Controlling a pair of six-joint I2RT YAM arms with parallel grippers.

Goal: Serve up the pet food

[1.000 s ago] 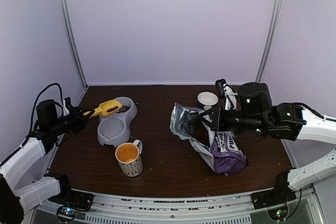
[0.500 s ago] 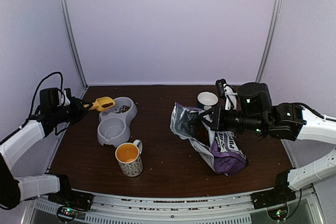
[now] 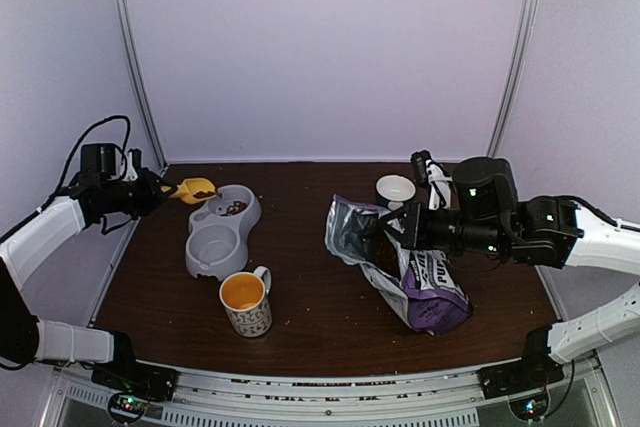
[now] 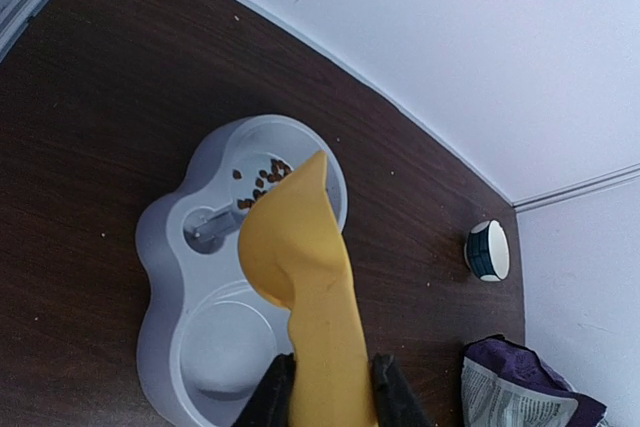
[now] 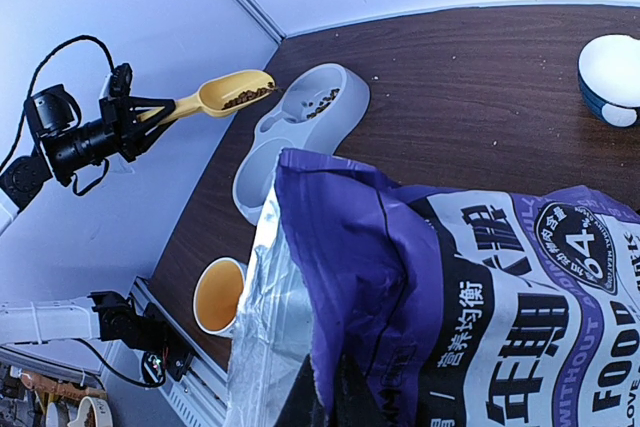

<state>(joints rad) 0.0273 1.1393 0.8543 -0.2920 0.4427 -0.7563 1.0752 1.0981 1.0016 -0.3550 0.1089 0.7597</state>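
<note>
Loose, light kibble (image 4: 260,179) is best carried in the stiff scoop (image 4: 298,267), clamped at its handle by the left tool (image 4: 325,392); the limp bag (image 5: 480,247) is pinched by the right tool (image 3: 375,232).

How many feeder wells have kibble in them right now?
1. In the feeder, the far well holds some kibble; the near well is bare. The scoop also carries some.

yellow scoop (image 3: 196,189) of kibble (image 5: 241,99) drawn leftward, raised
</note>
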